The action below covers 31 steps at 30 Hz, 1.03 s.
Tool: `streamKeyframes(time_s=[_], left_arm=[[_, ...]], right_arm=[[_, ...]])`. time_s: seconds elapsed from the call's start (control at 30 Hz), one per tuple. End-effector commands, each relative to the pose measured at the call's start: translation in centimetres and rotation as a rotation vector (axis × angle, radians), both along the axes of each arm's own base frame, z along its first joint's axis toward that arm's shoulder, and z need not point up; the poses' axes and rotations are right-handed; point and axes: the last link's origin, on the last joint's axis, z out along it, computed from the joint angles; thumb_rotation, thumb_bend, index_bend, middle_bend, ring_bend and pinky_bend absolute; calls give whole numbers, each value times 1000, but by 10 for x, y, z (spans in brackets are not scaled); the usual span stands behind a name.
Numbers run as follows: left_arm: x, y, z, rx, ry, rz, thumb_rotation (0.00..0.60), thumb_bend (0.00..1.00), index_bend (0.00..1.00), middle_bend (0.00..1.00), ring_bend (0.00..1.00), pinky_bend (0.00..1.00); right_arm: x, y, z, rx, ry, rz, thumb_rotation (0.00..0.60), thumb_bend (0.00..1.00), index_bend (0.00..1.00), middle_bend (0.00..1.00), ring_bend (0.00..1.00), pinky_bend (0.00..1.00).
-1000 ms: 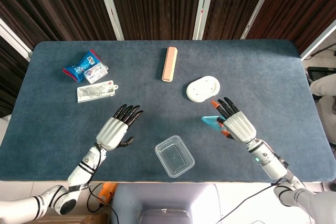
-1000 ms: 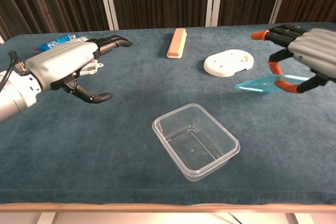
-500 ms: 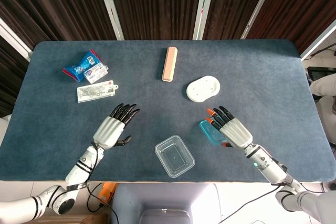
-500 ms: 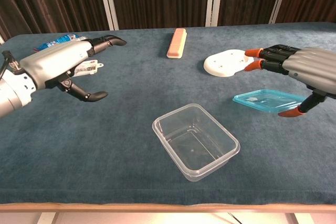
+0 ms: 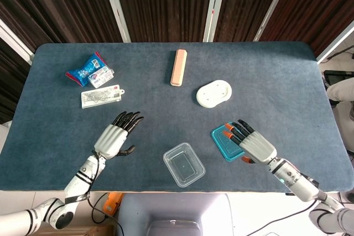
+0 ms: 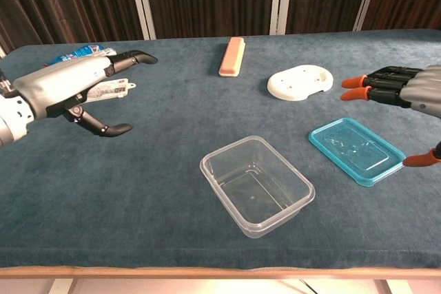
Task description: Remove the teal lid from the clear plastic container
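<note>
The teal lid (image 6: 356, 151) lies flat on the table (image 5: 276, 70), off the clear plastic container (image 6: 257, 184) and just to its right, so I judge the removal done. My right hand (image 5: 254, 146) hovers over the lid's right side with fingers spread and nothing held, and my left hand (image 5: 114, 137) hangs open above the cloth, well to the left of the container. The lid looks thin, light, a little flexible and smooth; if I had to lift it again I would pinch its raised rim at a corner.
</note>
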Motion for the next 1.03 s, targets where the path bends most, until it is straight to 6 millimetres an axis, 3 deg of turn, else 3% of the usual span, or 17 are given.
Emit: streamKeyframes(time_s=[0.03,0.27,0.37,0.53,0.67,0.77,1.03], left_arm=[[-7,-7,9,-36,16,27,600,284,0,0,0,0],[-40,-35,51,21,188,95,600,304,0,0,0,0],[-64,-59,76,83,239,164,600,311,0,0,0,0],[-105,-119,107,251,278,253,600,312,0,0,0,0],[-132,-153,110,263,181,282,600,311,0,0,0,0],[-143,-161,115,239,167,259,600,307,0,0,0,0],[-140,-158,124,321,100,192,600,304,0,0,0,0]], right_arm=[[-5,18,18,31,-3,-31,600,50,0,0,0,0],[-2,39,78,-226,-166,-73,600,46,0,0,0,0],[-10,63,101,-365,-148,-182,600,46,0,0,0,0],[-26,119,106,-457,-76,-334,600,46,0,0,0,0],[-40,147,106,-482,-156,-391,600,47,0,0,0,0],[-36,151,113,-507,-185,-344,600,46,0,0,0,0],[-47,139,117,-484,-191,-421,600,46,0,0,0,0]])
